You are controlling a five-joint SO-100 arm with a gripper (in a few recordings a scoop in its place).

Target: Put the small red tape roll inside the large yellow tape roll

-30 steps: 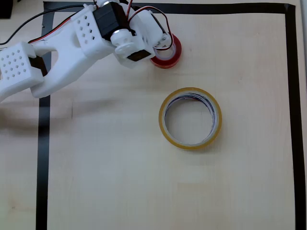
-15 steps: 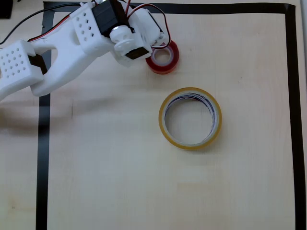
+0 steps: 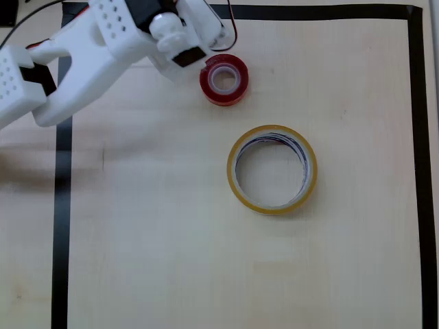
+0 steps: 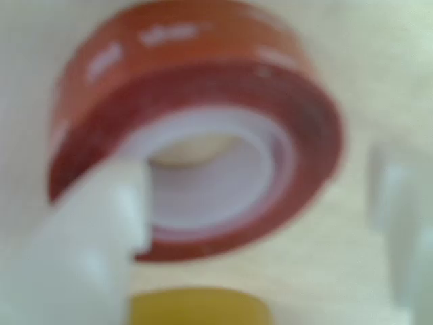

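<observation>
We see the small red tape roll [image 3: 223,79] lying flat on the table [image 3: 171,247], its hole facing straight up and its short axis vertical, so it has no long axis to speak of. It sits just off the tip of the gripper [image 3: 206,58], on the side toward the large yellow tape roll [image 3: 272,169]. In the wrist view the red roll [image 4: 196,128] looms close and blurred, with one white finger [image 4: 88,237] overlapping its near rim and whitish core at lower left, and the other finger [image 4: 406,223] standing off to the right, clear of the roll's outer wall. The jaws are parted with the roll just beyond them, not clamped on it; whether the left finger touches the rim or only hangs in front of it we cannot tell.

The yellow roll also lies flat, hole up, well apart from the gripper and beyond the red roll; in the wrist view only a yellow edge [image 4: 199,306] shows at the bottom.

The white arm [image 3: 75,62] reaches in from the upper left of the overhead view, stretched low across the black tape border [image 3: 62,226], its wrist at the top edge.

We count one red roll, one yellow roll, one arm.
</observation>
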